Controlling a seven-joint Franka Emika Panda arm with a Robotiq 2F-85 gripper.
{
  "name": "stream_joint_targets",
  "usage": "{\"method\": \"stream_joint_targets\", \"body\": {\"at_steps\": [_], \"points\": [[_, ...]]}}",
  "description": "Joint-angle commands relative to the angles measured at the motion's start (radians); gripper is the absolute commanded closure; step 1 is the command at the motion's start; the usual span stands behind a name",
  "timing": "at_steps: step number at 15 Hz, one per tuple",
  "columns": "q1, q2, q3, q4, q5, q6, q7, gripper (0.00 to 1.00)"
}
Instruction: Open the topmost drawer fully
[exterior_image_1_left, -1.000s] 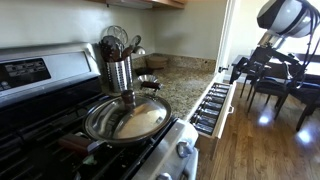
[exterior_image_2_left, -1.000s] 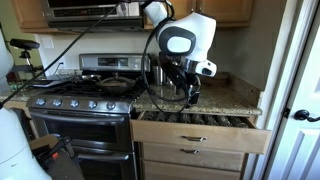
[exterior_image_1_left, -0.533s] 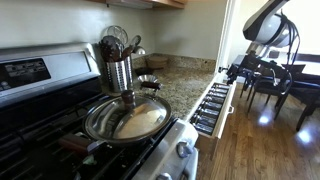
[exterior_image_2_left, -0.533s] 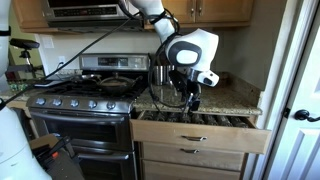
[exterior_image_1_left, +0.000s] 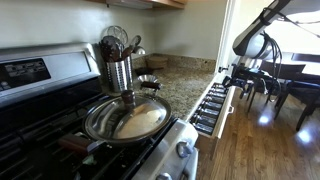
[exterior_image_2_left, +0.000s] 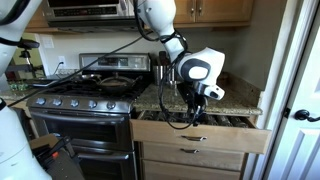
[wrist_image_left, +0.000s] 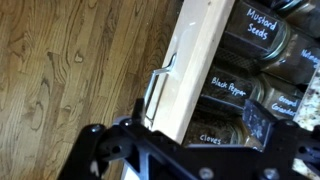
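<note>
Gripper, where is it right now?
In an exterior view the gripper hangs open just above the front of the pulled-out topmost drawer, picture-right of the stove.

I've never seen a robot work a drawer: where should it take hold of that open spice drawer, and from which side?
The thin metal bar handle on the light wood front of the topmost drawer. It stands off the panel, leaving a gap, so it should probably come from above, with one finger behind the bar and one in front.

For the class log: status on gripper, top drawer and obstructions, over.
Gripper open, above the handle. Topmost drawer pulled out, spice jars showing. Nothing visible blocking it.
</note>
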Motion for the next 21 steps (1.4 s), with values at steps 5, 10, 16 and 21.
{"method": "stream_joint_targets", "body": {"at_steps": [5, 10, 16, 21], "points": [[0.027, 0.119, -0.029, 0.158, -0.050, -0.084, 0.103, 0.00], [0.046, 0.174, -0.054, 0.217, -0.074, -0.098, 0.176, 0.00], [0.072, 0.165, -0.102, 0.195, -0.126, -0.153, 0.249, 0.00], [0.073, 0.142, -0.129, 0.157, -0.161, -0.179, 0.249, 0.00]]}}
